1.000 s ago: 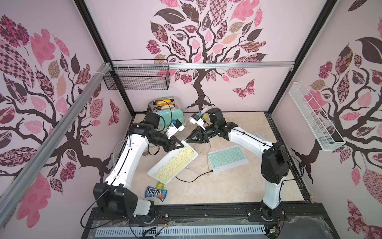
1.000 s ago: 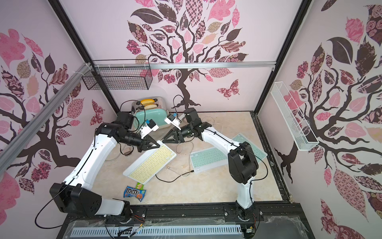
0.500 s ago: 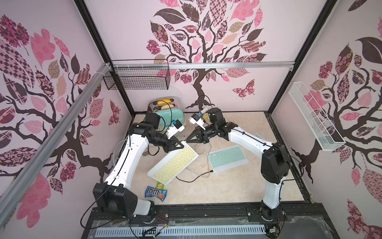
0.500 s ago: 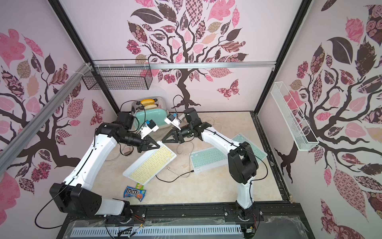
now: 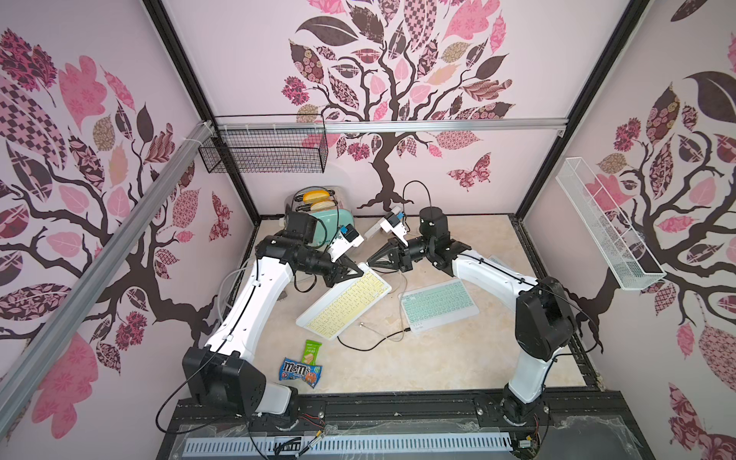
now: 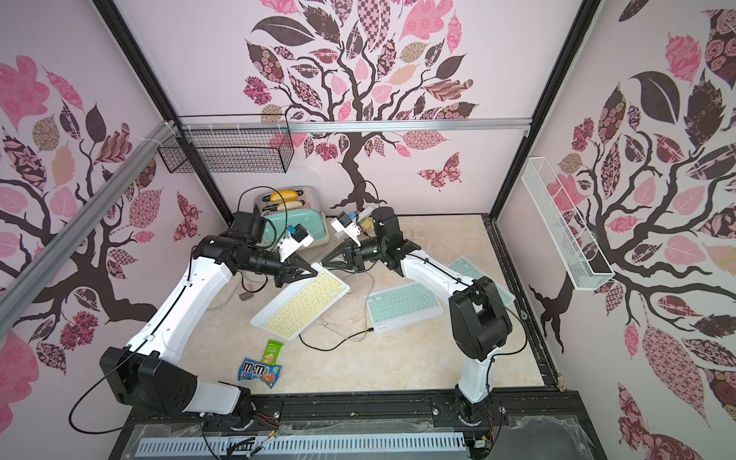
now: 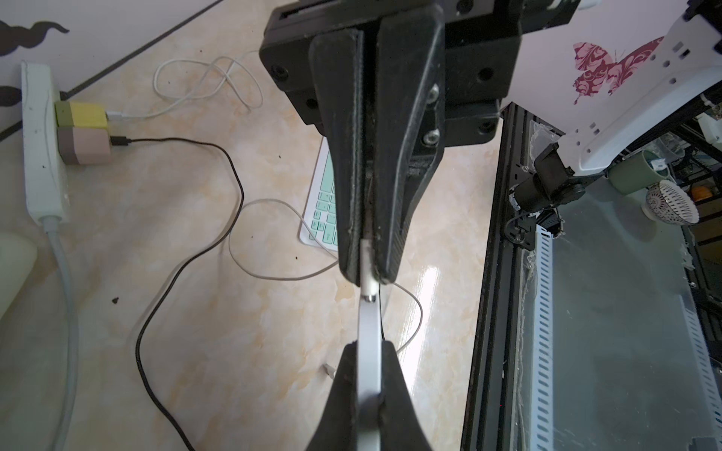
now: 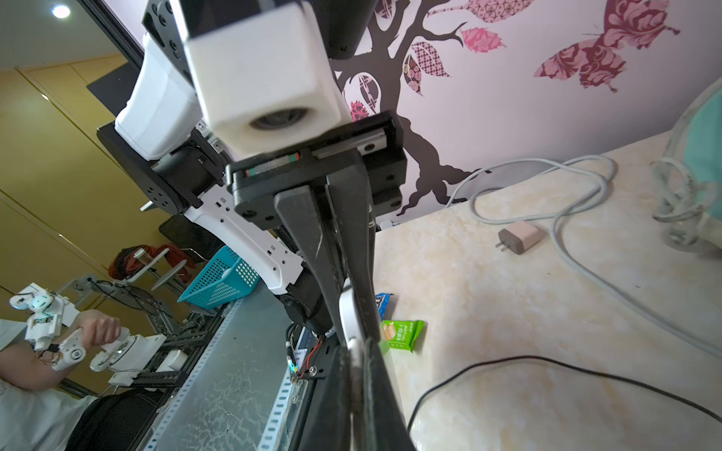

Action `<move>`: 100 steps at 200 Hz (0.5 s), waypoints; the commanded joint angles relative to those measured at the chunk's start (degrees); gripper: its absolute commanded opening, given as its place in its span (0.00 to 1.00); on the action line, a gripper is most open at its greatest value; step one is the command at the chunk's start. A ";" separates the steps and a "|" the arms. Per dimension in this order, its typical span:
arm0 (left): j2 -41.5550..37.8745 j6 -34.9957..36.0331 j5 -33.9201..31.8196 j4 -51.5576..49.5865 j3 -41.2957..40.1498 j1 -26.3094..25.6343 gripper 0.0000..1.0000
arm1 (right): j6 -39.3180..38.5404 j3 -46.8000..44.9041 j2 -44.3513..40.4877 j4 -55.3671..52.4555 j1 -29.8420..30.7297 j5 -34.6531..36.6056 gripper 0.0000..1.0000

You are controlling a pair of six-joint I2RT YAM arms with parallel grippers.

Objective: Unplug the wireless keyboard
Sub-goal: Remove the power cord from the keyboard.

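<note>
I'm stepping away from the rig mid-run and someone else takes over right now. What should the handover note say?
Left gripper: shut on the far edge of the yellow keyboard, holding that end raised off the table.
Right gripper: shut on the white plug at that same edge; its white cable trails over the table.
Done: both grips are set, facing each other.
Left: the plug appears to be still at the port. Probably pull it straight out while the left gripper braces the keyboard, then lower the keyboard.

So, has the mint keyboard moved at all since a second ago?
No, the mint keyboard keeps its place on the table.
</note>
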 commanded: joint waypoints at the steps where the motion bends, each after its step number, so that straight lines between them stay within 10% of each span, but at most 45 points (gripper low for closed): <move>1: -0.89 -0.67 -6.15 -9.68 0.08 2.62 0.00 | 5.12 -1.05 -3.56 6.16 -12.78 6.87 0.00; 100: -0.94 -0.59 -8.02 -11.79 1.14 2.62 0.00 | 0.04 -0.35 -5.10 0.02 -17.93 7.46 0.00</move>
